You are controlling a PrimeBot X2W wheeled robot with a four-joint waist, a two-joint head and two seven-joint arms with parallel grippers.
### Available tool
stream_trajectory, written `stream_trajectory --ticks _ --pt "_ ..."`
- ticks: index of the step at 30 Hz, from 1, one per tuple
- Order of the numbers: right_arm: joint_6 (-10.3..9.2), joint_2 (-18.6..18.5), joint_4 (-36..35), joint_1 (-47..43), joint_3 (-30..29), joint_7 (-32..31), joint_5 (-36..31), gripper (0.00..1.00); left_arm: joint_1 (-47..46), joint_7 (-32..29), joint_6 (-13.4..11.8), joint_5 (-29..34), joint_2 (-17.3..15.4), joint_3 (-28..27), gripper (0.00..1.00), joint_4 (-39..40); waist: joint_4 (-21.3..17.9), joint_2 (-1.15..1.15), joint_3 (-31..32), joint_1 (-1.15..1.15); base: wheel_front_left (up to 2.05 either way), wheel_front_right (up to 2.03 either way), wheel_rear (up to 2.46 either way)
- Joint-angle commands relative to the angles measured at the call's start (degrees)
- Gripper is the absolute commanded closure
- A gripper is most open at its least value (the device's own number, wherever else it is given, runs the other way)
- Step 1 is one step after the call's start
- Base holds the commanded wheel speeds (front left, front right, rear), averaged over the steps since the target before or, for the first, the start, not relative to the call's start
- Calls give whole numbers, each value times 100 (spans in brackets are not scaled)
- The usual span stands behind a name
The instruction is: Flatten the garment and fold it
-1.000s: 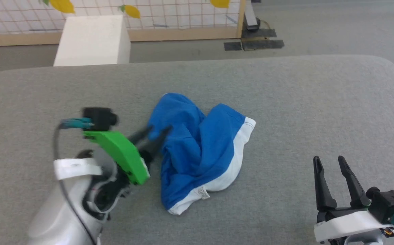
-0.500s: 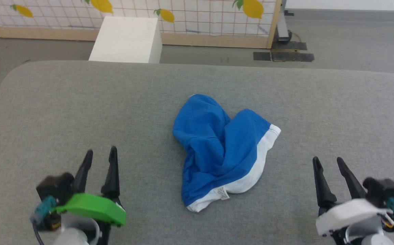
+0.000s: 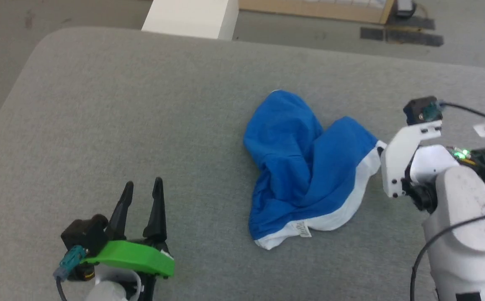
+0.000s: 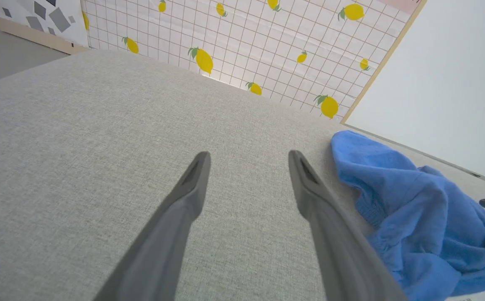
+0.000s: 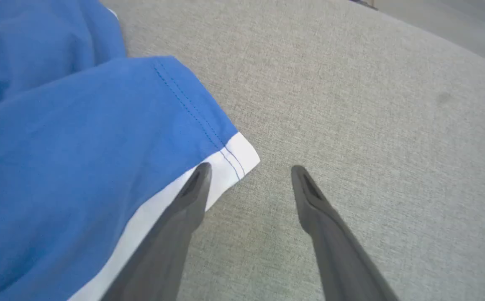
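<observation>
Near the middle of the grey padded table, a little toward 3 o'clock in the head view, the garment lay crumpled in a two-lobed heap, not yet flattened. Its white band ran along the near-right edge from about 7 o'clock up to just past 2 o'clock, with the small label near the 7 o'clock end. The right gripper hung at the band's upper corner, fingers spread wide and holding nothing. In the right wrist view one fingertip overlapped the white corner while the other stood over bare table at 3 o'clock of it; whether the tip touched the cloth could not be told. The left gripper, likewise spread and empty, sat well apart, with the heap at about 2 o'clock from it, so the right arm was much the nearer. The coming move looked to be a pinch on that corner, needing a small shift toward 9 o'clock to bring the hem between the fingers. Nothing stood between either claw and the cloth. Beyond the table's far edge, at 12 o'clock, stood a white box, with dark mats on the floor at 1 o'clock.
</observation>
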State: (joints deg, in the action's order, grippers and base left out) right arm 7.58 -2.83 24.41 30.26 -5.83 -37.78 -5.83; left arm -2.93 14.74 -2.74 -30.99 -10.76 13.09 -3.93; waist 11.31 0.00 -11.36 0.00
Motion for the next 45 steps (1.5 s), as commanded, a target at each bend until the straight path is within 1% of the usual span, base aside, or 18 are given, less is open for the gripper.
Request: stream_trajectory --ticks 1,3,4,8,9,10,11,16,20,22,23,26,29,30,31,38,42,45 --pt "-9 -17 98 183 -18 -127 -193 0 -182 25 79 26 43 -29 0 -32 396 0 -450 0 0 0 0" --pt "-9 -24 236 341 -38 -222 -406 0 -277 25 166 61 89 -48 0 -75 479 0 -579 0 0 0 0" --pt "-9 -36 461 447 -44 -210 -689 0 -375 25 289 105 157 -47 0 -192 560 0 -727 0 0 0 0" --pt "-9 -27 818 370 11 -325 -750 0 -450 26 401 148 269 -70 0 -327 575 0 -781 0 0 0 0" --pt "-9 -25 897 357 23 -378 -721 25 -450 26 420 158 283 -86 0 -352 545 0 -767 0 0 0 0" --pt "-9 -22 954 359 26 -430 -676 72 -446 26 445 173 296 -99 0 -384 506 0 -742 0 0 0 0" --pt "-9 -21 970 369 35 -441 -630 100 -445 26 464 182 307 -106 0 -410 472 0 -713 0 0 0 0" --pt "-9 -148 653 414 -20 -121 -249 100 -409 26 523 243 338 -149 0 -499 180 0 -402 0 0 0 0" --pt "-9 -344 21 118 -488 87 148 100 -328 26 537 248 351 -154 0 -549 -86 0 -99 0 0 0 0" --pt "-9 -397 -419 -253 -906 100 276 100 -277 25 533 253 353 -132 0 -569 -191 0 35 0 0 0 0" --pt "-9 -291 -1093 -1023 -1619 4 472 100 -188 11 502 255 345 -116 0 -572 -335 0 176 0 0 0 0" --pt "-9 -121 -1572 -1822 -2081 -175 595 100 -88 -28 487 234 315 -110 0 -554 -457 0 276 0 0 0 0" --pt "-9 -22 -1838 -2400 -2267 -234 850 100 22 -107 471 211 255 -111 0 -518 -608 0 330 0 0 0 0" --pt "-9 -14 -1859 -2492 -2256 -167 988 68 49 -138 471 205 238 -103 0 -508 -643 0 343 0 0 0 0" --pt "-9 -11 -1836 -2560 -2234 -29 1234 0 80 -169 465 198 221 -99 0 -489 -684 0 357 0 0 0 0" --pt "-9 -7 -1795 -2680 -2358 1689 2149 0 96 -558 505 -9 255 6 0 -247 -816 0 520 0 0 0 0" --pt "-9 -6 -1665 -2896 -2368 2196 2333 0 -31 -1462 657 -209 337 507 0 56 -861 0 585 0 0 0 0" --pt "-9 -6 -1568 -2992 -2276 2316 2379 0 -188 -2500 723 -261 356 1091 0 237 -940 0 569 0 0 0 0"
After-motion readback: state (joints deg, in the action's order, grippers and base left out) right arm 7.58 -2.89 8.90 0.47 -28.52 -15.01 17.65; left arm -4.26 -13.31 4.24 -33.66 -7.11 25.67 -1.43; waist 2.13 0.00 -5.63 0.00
